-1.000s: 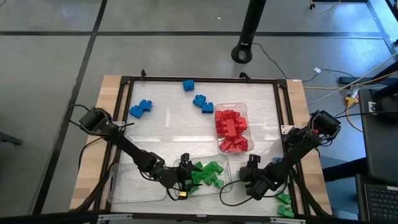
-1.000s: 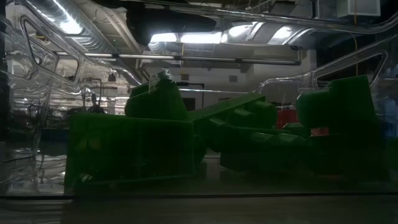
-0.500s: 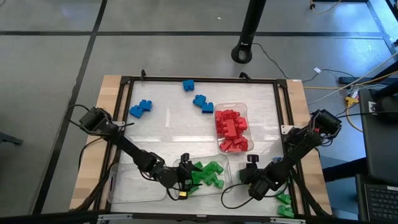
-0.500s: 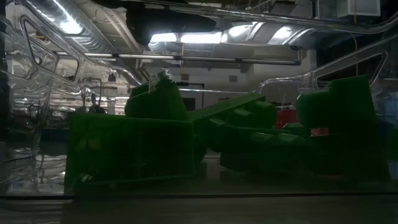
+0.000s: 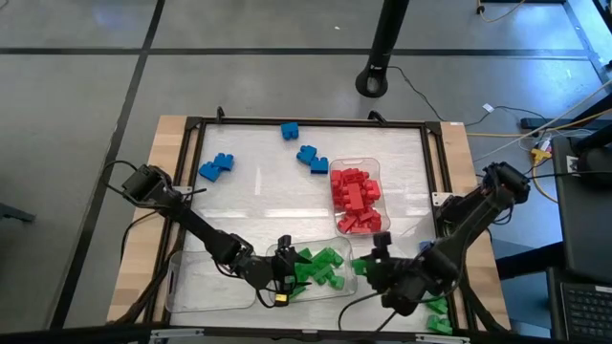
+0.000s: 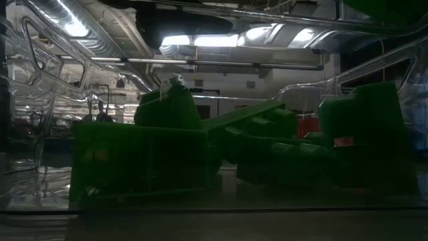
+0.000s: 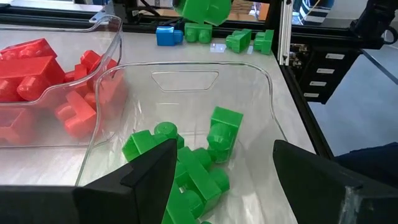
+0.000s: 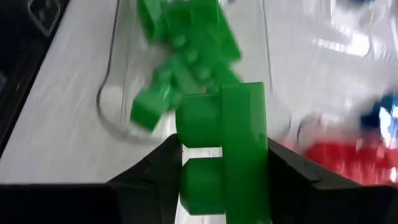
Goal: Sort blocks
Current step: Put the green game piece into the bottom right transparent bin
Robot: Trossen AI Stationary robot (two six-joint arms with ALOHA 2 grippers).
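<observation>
Loose green blocks [image 7: 186, 168] lie in a clear tray [image 5: 253, 291] at the table's near edge. My left gripper [image 5: 285, 272] hangs open over them, fingers wide apart [image 7: 221, 155], touching nothing that shows. My right gripper [image 5: 368, 268] is at the tray's right end, shut on one green block [image 8: 239, 124]. That block also shows at the top of the left wrist view [image 7: 205, 9]. Red blocks fill a second tray [image 5: 358, 199]. Blue blocks [image 5: 217, 167] lie on the table's far part. My right gripper pinches the green block [image 8: 224, 155] between its two fingers [image 8: 155, 168], one on each long side. The block is lifted clear of the table and sits just short of the green tray's right rim [image 8: 273, 93].
More blue blocks [image 5: 290, 130] [image 5: 312, 159] lie near the far edge. A few green blocks [image 5: 438, 311] rest at the table's near right corner. A black frame rail [image 5: 435, 172] runs around the white work surface. The table's middle holds bare surface between the trays.
My right gripper has closed on the green block and lifted it. The left arm has stayed where it was.
</observation>
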